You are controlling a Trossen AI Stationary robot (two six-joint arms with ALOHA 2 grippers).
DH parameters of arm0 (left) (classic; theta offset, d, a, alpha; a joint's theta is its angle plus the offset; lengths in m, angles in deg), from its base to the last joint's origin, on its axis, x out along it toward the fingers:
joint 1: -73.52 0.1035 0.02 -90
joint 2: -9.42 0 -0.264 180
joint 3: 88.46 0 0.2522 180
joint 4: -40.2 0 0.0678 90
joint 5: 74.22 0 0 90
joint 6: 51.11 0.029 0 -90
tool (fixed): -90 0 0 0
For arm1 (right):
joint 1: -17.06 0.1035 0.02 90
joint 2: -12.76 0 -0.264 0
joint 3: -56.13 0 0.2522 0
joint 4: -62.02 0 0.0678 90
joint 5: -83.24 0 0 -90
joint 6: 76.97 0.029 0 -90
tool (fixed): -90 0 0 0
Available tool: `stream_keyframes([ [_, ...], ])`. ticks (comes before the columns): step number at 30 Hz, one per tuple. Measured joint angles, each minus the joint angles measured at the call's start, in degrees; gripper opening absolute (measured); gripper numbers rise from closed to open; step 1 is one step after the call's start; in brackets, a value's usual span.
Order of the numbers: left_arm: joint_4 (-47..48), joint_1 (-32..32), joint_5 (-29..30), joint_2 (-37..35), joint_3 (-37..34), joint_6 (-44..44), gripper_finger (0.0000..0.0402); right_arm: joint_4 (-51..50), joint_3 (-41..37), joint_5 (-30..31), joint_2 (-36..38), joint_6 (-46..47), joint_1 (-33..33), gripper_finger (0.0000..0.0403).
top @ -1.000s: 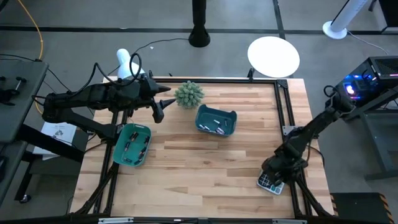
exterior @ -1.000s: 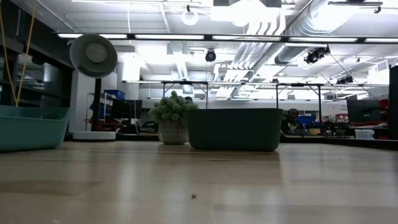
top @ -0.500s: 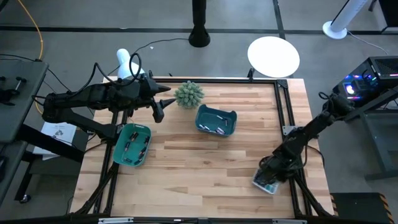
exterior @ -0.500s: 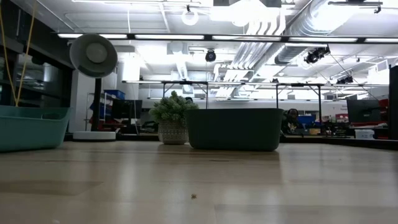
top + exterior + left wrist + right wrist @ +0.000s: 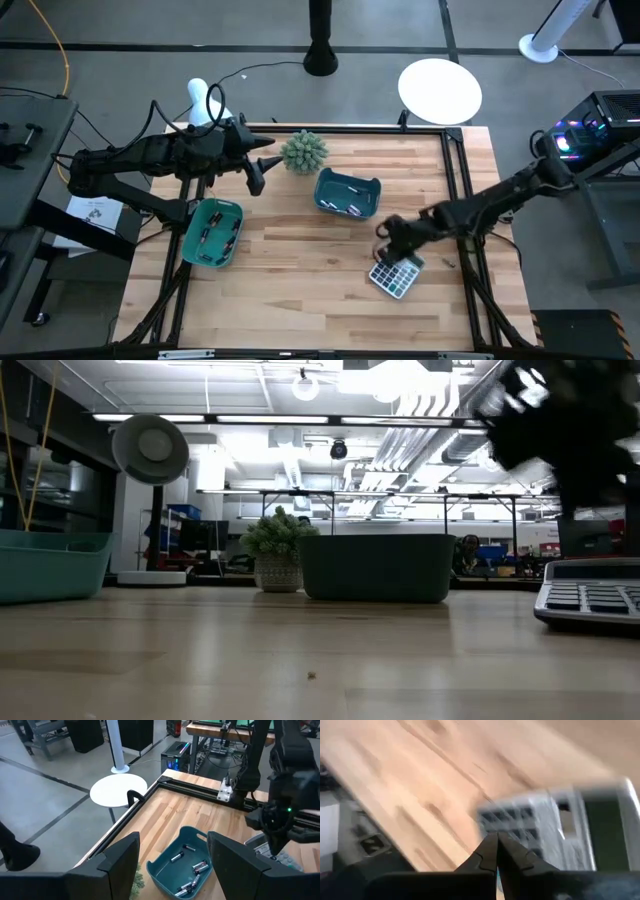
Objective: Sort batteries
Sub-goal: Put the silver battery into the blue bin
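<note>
Batteries (image 5: 192,872) lie in a teal tray (image 5: 348,195) at mid-table; more lie in a second teal tray (image 5: 212,235) at the left. My left gripper (image 5: 262,162) hangs open between the two trays, above the table, and holds nothing. My right gripper (image 5: 388,240) is shut and sits near the middle of the table, over the far end of a grey calculator (image 5: 395,272). In the right wrist view its shut fingertips (image 5: 496,840) point at the calculator's keys (image 5: 520,827). The calculator lies flat on the table (image 5: 590,595). My right gripper's shut fingers come from above, slanting down over the calculator's key end (image 5: 492,820). I cannot tell whether they touch it: the views are blurred there, and the low view shows the gripper (image 5: 575,430) above the calculator.
A small potted plant (image 5: 304,151) stands at the far edge, just left of the middle tray. Black frame rails (image 5: 458,180) run along the table's right side. Bare wood (image 5: 300,290) stretches across the near half of the table.
My right gripper has shut and swept from the near right corner toward the table's left and a little toward the far edge. The calculator has slid along the table with it, from the right edge toward the middle, and has turned about.
</note>
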Motion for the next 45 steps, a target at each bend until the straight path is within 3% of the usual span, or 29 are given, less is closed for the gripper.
stream_keyframes([
  [3, 0.0, 0.0, 0.0, 0.0, 0.0, -0.5, 0.0227, -5.5, 6.3, 0.0, 0.0, -8.4, -4.2, 0.0],
  [7, -0.1, 0.0, 0.0, 0.0, 0.0, -0.6, 0.0227, -24.6, 13.7, 2.9, 0.0, -12.9, -4.7, 0.0],
  [10, -0.1, 0.0, 0.0, 0.0, 0.0, -0.9, 0.0227, -37.9, 14.6, 1.3, 0.0, -12.6, -3.9, 0.0],
  [13, -0.1, 0.0, 0.0, 0.0, 0.0, -1.0, 0.0227, -43.8, 11.7, -2.0, 0.0, -12.6, -1.6, 0.0],
  [21, 0.0, 0.0, -0.1, 0.0, 0.0, -1.0, 0.0227, -35.0, -1.4, -12.6, 0.0, -8.0, 2.8, 0.0015],
  [26, 0.0, 0.0, -0.1, 0.0, 0.0, -1.0, 0.0227, -34.4, -5.7, -16.5, 0.0, -8.0, 4.3, 0.0079],
  [34, 0.0, 0.0, -0.1, 0.0, 0.0, -1.0, 0.0227, -32.4, -6.9, -14.5, 0.0, -7.0, 5.4, 0.0188],
  [39, 0.0, 0.0, -0.1, 0.1, 0.0, -1.0, 0.0227, -31.8, -7.1, -12.4, -2.9, -2.7, 4.9, 0.0198],
  [45, 0.0, 0.0, -0.1, 0.5, 0.0, -1.0, 0.0227, -31.5, -7.1, -17.1, -12.1, -7.8, 5.0, 0.0183],
])
